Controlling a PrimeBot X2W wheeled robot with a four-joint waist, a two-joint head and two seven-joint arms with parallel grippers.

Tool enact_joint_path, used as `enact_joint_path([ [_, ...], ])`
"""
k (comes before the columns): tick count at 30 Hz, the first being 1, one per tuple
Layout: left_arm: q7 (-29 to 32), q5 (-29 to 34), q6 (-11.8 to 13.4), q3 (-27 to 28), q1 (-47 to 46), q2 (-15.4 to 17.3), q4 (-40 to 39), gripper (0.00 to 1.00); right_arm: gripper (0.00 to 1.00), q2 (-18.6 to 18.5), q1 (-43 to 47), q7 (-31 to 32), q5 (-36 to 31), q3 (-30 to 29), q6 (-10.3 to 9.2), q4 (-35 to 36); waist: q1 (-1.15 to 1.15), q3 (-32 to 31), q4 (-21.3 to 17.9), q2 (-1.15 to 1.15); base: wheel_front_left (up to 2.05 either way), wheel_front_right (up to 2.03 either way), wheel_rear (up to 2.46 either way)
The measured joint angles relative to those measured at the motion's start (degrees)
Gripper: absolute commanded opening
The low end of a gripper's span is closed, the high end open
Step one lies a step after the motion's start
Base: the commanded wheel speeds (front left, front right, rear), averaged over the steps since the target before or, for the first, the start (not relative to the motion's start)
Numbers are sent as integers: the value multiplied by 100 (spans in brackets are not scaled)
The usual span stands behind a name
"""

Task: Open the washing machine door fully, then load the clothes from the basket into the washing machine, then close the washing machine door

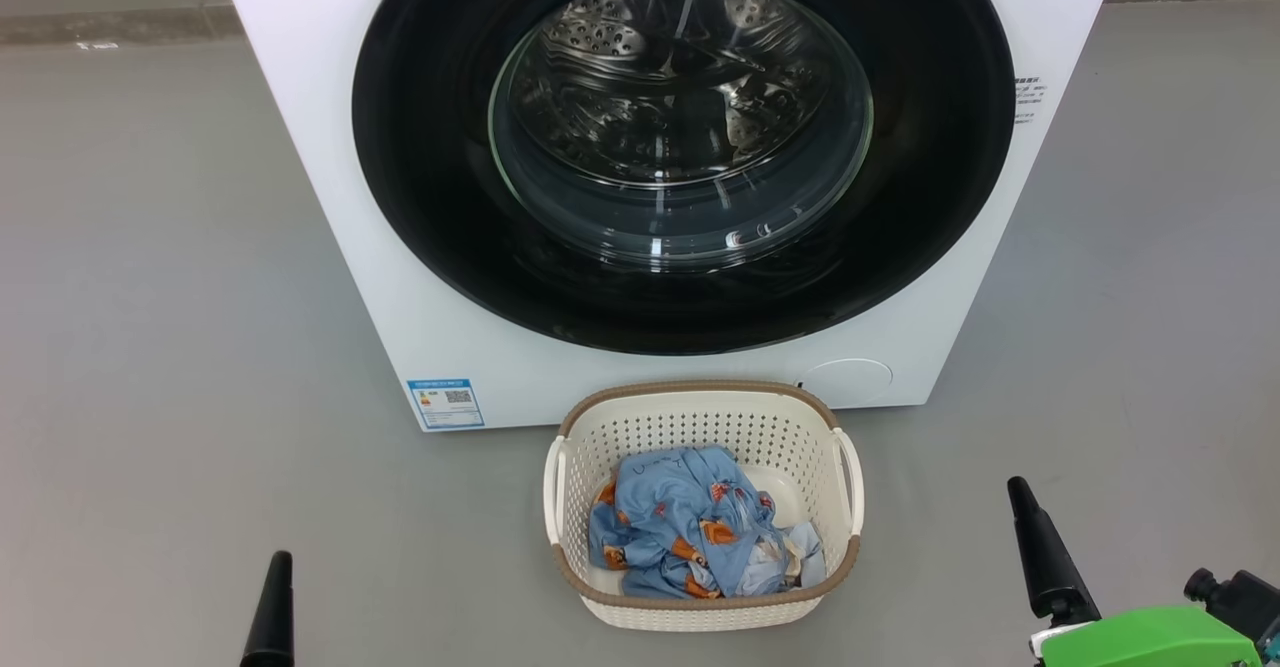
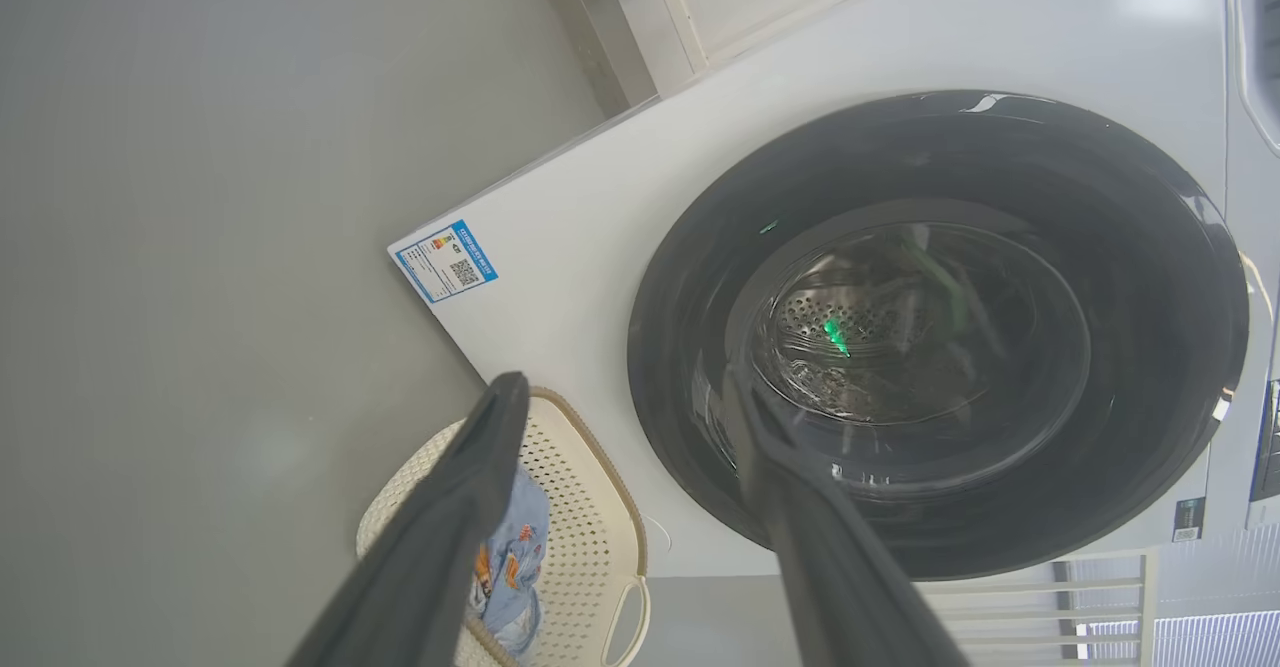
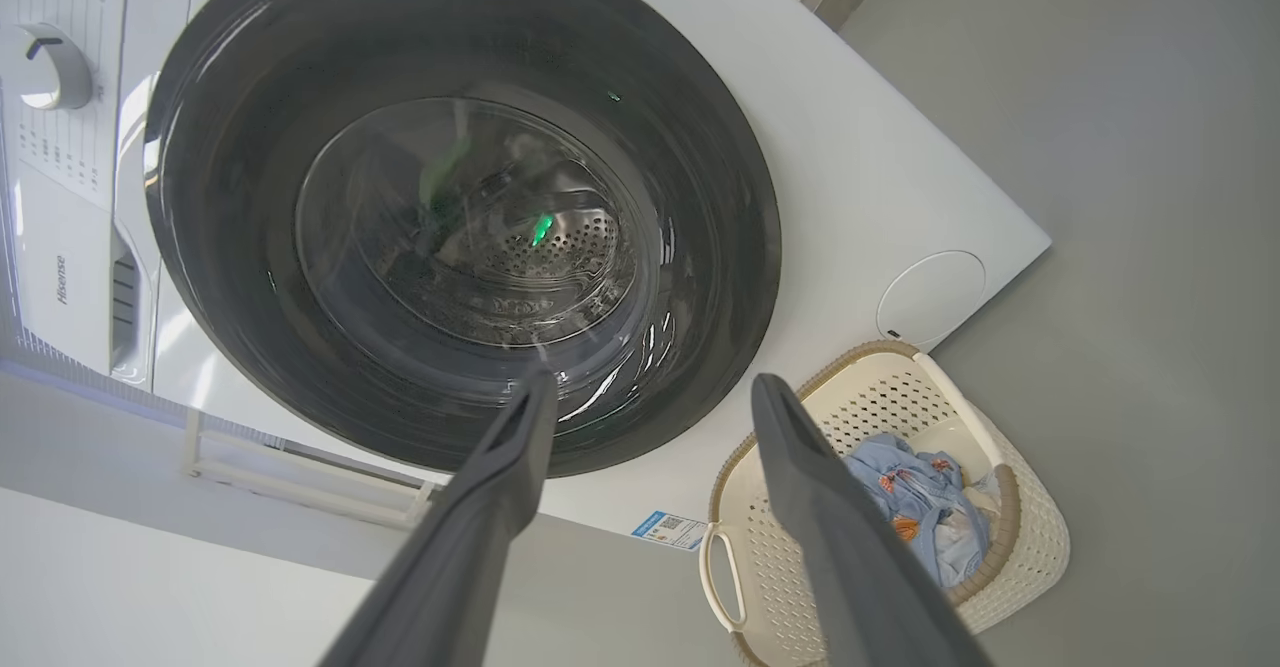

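Observation:
The washing machine [image 1: 330, 197] stands straight ahead, white, with its round black door [image 1: 680, 127] shut flat against the front; the steel drum shows through the glass bowl. On the floor in front of it sits the cream basket [image 1: 700, 388], holding the light blue clothes [image 1: 690, 527]. In the left wrist view my left gripper [image 2: 622, 392] is open and holds nothing, with the door [image 2: 930, 337] and the basket [image 2: 590, 507] beyond it. My right gripper [image 3: 652, 382] is open too, facing the door [image 3: 460, 207], with the basket [image 3: 880, 397] to its left. Both grippers hang back from the basket.
Grey floor [image 1: 170, 347] spreads on both sides of the machine. A blue label [image 1: 446, 403] and a round white cover [image 1: 846, 383] sit low on its front. A control knob [image 3: 45, 67] is at the top panel. A white frame [image 3: 300, 467] stands beside the machine.

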State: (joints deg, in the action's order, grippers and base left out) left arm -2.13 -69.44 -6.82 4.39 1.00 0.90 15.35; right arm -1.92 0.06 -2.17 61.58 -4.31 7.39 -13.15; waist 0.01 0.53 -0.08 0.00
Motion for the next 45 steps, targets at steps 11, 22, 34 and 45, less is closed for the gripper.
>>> enact_joint_path([
  [11,-172,1139,1,0,22,7,-154,100,100,-59,4,-156,-1120,157,0,47,0,19,11,0,0,0,0],
  [22,-338,2157,59,-49,122,14,-331,100,100,-86,9,-333,-2091,190,0,81,-1,24,10,0,0,0,0],
  [34,-532,3144,101,-48,178,29,-433,100,100,-112,29,-510,-3076,222,0,85,-1,42,-13,0,0,0,0],
  [45,-715,3984,103,-30,269,46,-506,100,100,-148,137,-727,-3863,343,0,83,0,47,-43,0,0,0,0],
])
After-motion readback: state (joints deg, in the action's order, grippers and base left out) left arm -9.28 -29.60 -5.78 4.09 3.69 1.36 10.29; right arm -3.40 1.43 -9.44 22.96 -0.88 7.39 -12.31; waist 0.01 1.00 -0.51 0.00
